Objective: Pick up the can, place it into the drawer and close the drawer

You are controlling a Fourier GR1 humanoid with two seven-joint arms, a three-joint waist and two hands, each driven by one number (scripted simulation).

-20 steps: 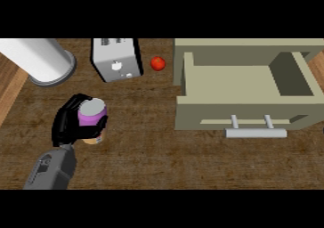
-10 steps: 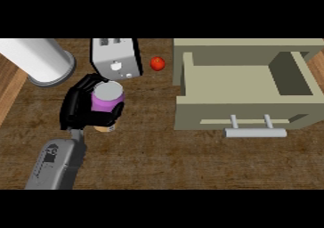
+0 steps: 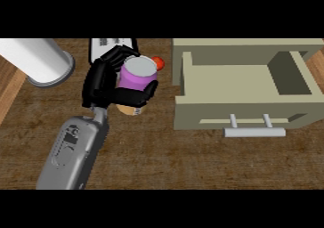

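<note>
The can (image 3: 138, 73) is purple with a grey lid, and a tan end of it shows below the fingers. My left hand (image 3: 101, 87) is shut on it, fingers and thumb curled round its sides, and holds it above the counter. It hangs just left of the open beige drawer (image 3: 243, 111), whose bare inside faces up. The drawer's grey bar handle (image 3: 253, 132) sticks out toward me. My right hand does not show.
A white toaster (image 3: 111, 43) stands behind the hand, mostly hidden by it. A small red object (image 3: 159, 63) lies between can and drawer. A large white cylinder (image 3: 36, 60) stands at the back left. Wooden counter top stretches in front.
My left hand has carried the can up and to the right, from the left part of the counter to just beside the drawer. The drawer has not moved.
</note>
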